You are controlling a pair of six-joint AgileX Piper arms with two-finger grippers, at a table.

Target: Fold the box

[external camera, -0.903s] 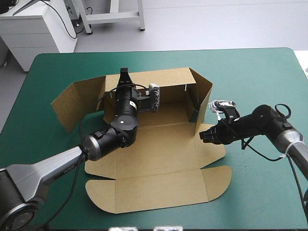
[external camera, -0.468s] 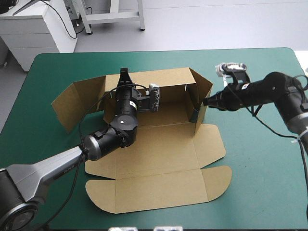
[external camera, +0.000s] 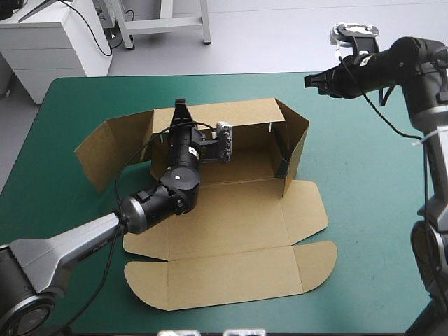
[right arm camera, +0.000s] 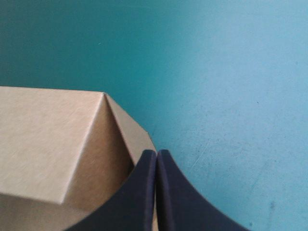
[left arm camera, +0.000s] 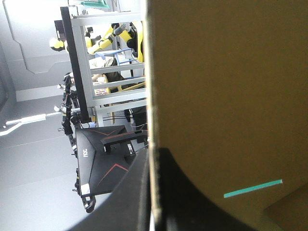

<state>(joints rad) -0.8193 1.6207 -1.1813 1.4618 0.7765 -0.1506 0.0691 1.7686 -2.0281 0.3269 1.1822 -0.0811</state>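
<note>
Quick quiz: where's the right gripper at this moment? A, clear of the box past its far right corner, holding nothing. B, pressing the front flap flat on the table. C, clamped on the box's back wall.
A: the right gripper hangs clear of the box, out past its raised right wall, with its fingers shut in one arch and nothing between them. It is the left gripper that clamps the back wall.
</note>
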